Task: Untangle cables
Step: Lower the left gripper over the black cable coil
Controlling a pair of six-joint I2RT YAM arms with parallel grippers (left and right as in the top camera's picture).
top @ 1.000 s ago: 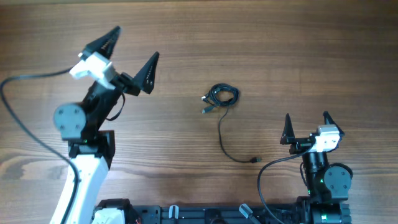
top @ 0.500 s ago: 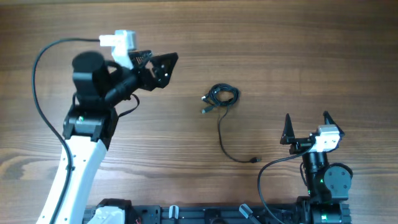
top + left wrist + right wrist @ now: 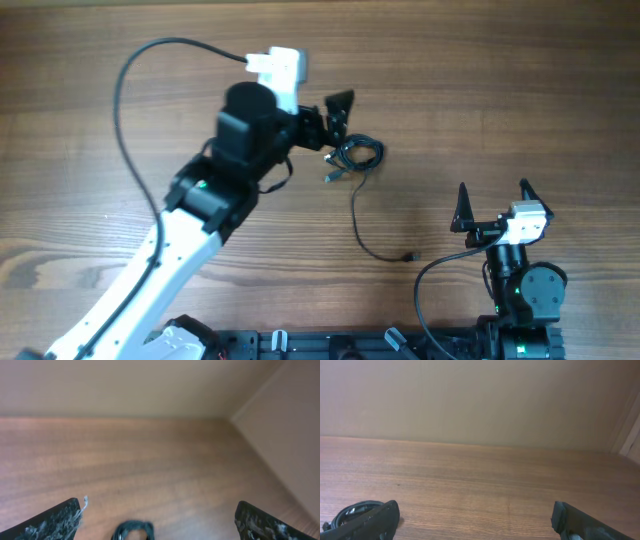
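Observation:
The thin black cables lie mid-table: a small tangled coil [image 3: 358, 153] with a loose tail [image 3: 362, 228] running down to a tiny plug [image 3: 409, 257]. My left gripper [image 3: 336, 125] is open, empty, just left of and above the coil. In the left wrist view the coil's top [image 3: 132, 530] shows blurred at the bottom edge between the wide-open jaws [image 3: 160, 522]. My right gripper [image 3: 492, 200] is open and empty near the front right, apart from the cables. The right wrist view shows the coil [image 3: 351, 512] at bottom left, partly behind the left finger of the open jaws [image 3: 477, 520].
The wooden table [image 3: 500, 90] spreads around the cables. The left arm's thick black cable [image 3: 130, 90] arcs over the left side. The right arm's base [image 3: 525, 290] stands at the front right with its own cable [image 3: 430, 275] looping near the plug.
My left arm has swung right across the table, bringing its open gripper from the far left up to the coil. The right arm and the cables have not moved.

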